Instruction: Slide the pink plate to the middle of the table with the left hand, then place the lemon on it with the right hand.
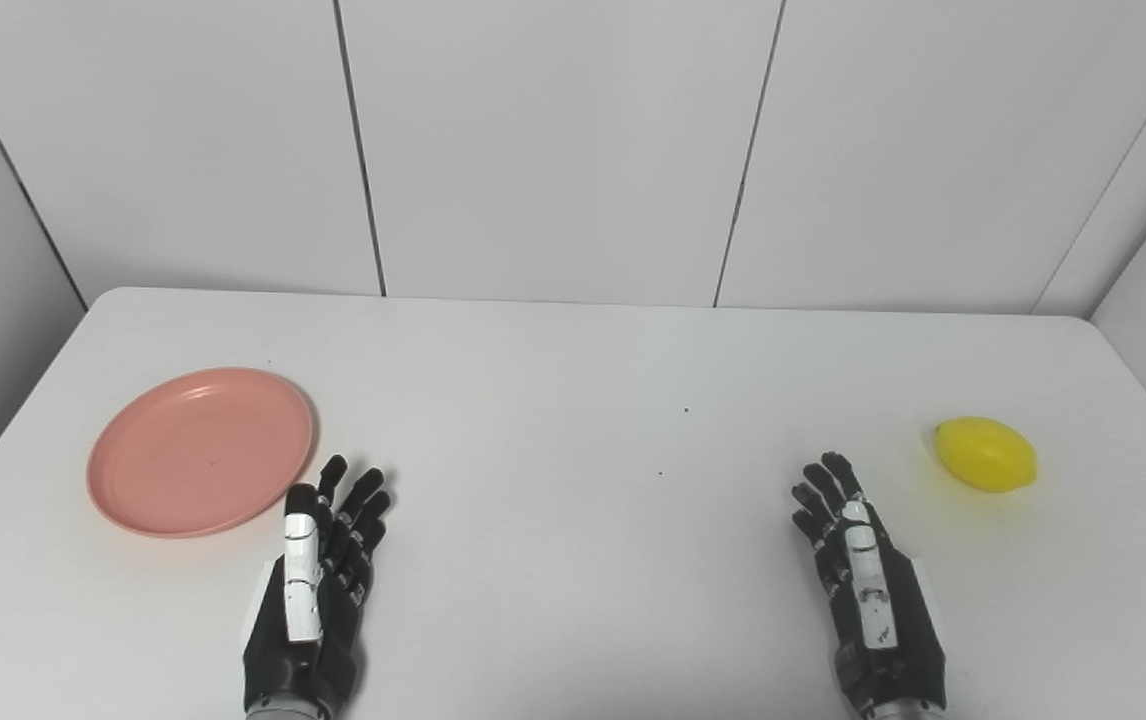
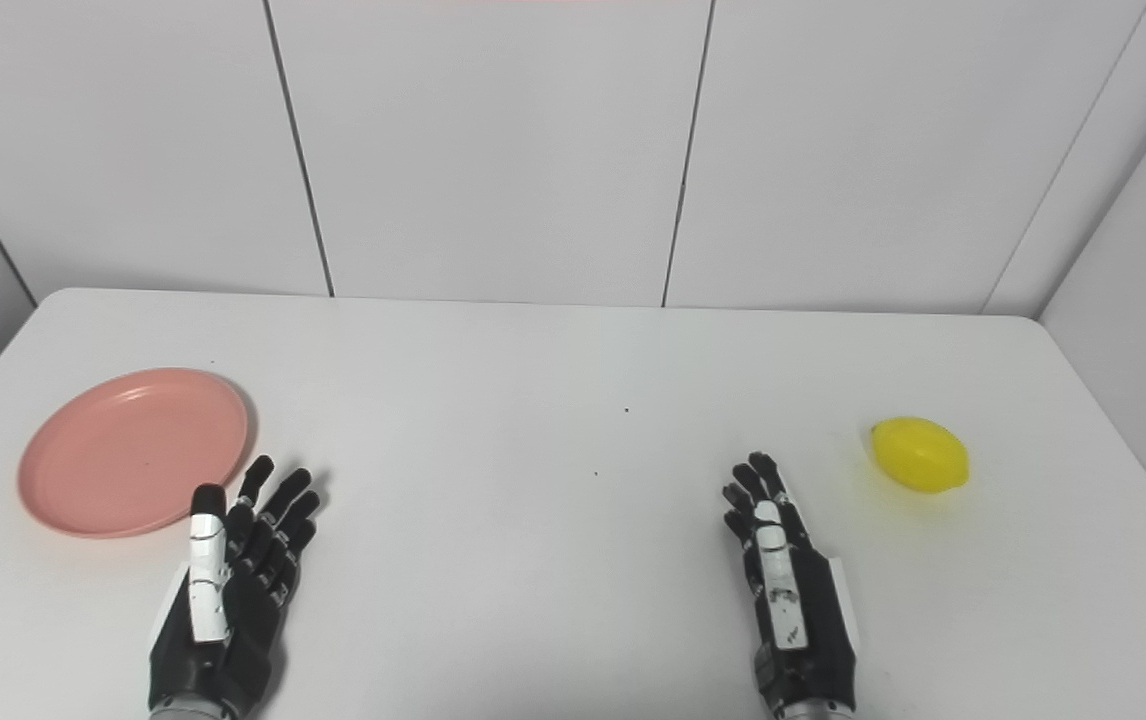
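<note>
Left eye view — pink plate [image 1: 201, 451] is recorded at the table's [image 1: 573, 380] left side, lemon [image 1: 986, 454] at the right, left hand [image 1: 318, 580] and right hand [image 1: 863, 575] both released and empty — nothing is judged done, both steps remaining.

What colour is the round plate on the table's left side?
Pink; the round plastic plate shows best in the left eye view.

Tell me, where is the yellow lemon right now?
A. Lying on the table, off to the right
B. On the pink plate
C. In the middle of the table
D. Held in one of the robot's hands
A: the lemon lies alone on the table, beyond the open right hand, far from the pink plate.
</note>
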Motion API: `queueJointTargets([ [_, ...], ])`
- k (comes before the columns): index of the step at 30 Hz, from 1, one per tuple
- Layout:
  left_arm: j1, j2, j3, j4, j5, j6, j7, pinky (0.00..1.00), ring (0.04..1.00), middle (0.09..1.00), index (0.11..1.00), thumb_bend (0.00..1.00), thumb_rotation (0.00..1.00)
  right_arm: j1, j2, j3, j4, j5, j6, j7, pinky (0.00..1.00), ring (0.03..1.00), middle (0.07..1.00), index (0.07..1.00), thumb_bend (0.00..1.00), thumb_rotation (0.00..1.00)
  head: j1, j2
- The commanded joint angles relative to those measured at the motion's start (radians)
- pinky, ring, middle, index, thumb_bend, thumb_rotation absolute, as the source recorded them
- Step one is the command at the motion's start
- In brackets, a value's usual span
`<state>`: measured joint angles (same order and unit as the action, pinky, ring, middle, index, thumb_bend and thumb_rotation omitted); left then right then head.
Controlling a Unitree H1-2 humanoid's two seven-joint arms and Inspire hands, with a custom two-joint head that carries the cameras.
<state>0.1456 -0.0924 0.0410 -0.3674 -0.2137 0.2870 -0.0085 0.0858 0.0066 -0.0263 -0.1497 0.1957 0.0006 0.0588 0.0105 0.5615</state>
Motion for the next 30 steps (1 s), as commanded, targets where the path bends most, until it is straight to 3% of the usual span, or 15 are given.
queueJointTargets([
  [1,0.022,-0.006,-0.016,0.005,0.014,-0.047,-0.003,1.00,0.945,0.928,0.967,0.68,1.00,0.009,-0.022,-0.014,0.039,0.024,-0.016,0.024,0.97,0.936,0.943,0.953,0.68,0.89,0.032,-0.013],
  [14,0.014,-0.069,-0.071,0.123,0.076,-0.198,0.029,0.95,0.916,0.908,0.953,0.68,0.96,-0.009,-0.097,-0.069,0.134,0.116,-0.054,0.108,1.00,0.973,0.980,0.983,0.65,0.92,0.174,-0.095],
  [22,0.004,-0.077,-0.076,0.191,0.082,-0.288,0.028,0.95,0.916,0.909,0.951,0.64,0.95,-0.023,-0.101,-0.085,0.189,0.130,-0.079,0.134,1.00,0.993,0.998,0.998,0.61,0.95,0.208,-0.144],
  [25,0.002,-0.070,-0.079,0.211,0.115,-0.337,0.033,0.93,0.903,0.898,0.938,0.67,0.93,-0.027,-0.097,-0.087,0.202,0.134,-0.080,0.134,1.00,0.993,1.000,1.000,0.62,0.95,0.214,-0.159],
  [30,-0.002,-0.066,-0.065,0.190,0.124,-0.351,0.040,0.91,0.891,0.886,0.906,0.72,0.88,-0.027,-0.090,-0.081,0.198,0.125,-0.068,0.130,1.00,0.994,1.000,1.000,0.65,0.96,0.197,-0.157],
])
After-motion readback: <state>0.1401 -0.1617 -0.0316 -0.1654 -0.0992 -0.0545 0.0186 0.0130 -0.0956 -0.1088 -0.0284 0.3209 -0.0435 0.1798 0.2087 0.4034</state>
